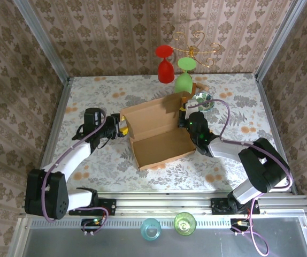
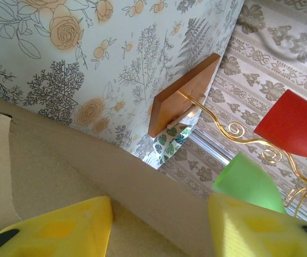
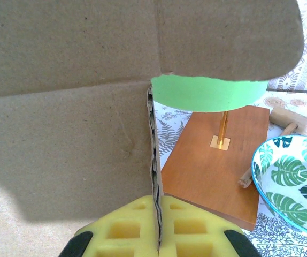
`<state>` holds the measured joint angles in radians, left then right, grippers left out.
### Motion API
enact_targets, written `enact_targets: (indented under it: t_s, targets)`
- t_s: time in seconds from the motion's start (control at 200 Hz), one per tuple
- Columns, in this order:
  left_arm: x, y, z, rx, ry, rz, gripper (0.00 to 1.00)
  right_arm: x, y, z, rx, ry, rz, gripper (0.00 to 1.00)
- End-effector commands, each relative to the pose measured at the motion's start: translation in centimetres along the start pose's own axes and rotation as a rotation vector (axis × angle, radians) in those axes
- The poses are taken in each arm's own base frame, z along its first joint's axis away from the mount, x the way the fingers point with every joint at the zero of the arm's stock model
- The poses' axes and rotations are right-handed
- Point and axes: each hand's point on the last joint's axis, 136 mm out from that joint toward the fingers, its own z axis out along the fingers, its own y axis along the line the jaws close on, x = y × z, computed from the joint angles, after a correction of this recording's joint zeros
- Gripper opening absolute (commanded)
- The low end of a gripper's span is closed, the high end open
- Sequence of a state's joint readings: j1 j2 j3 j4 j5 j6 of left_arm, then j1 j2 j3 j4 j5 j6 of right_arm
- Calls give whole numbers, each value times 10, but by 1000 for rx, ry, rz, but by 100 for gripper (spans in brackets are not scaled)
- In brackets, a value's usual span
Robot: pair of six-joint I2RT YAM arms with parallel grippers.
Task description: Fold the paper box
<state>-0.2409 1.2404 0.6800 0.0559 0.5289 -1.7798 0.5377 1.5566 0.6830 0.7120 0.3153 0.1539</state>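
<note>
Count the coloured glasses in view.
4. A red glass and a green glass hang upside down on the gold stand at the far edge; a blue glass and a second green glass stand on the near ledge. The paper box may hide others.

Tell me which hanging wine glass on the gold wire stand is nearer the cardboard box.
The green plastic glass; it hangs just beyond the raised flap of the brown cardboard box, the red glass farther off.

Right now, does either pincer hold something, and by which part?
The right pincer pinches the paper box by one panel's edge. The left pincer straddles another panel; grip unclear.
</note>
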Motion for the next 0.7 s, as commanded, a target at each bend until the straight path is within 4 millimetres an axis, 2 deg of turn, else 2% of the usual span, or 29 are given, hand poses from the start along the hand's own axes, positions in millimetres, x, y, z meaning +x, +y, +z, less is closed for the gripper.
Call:
enact_targets:
  t_s: [0.0, 0.115, 0.3, 0.42, 0.575, 0.695]
  targets:
    - [15, 1, -1, 2, 61, 8, 52, 11, 16, -6, -48, 25, -37, 0]
    - [16, -14, 4, 31, 70, 19, 51, 8, 16, -1, -38, 11, -32, 0]
    - [13, -54, 7, 86, 74, 90, 50, -21, 21, 17, -28, -55, -13, 0]
    - [4, -71, 2, 107, 54, 131, 50, -36, 28, 29, -33, -85, -9, 0]
    - [0, -75, -2, 108, 47, 198, 49, -40, 30, 34, -35, -100, -4, 0]
    - [-3, -55, 2, 64, 55, 244, 49, -25, 27, 33, -26, -77, -1, 0]
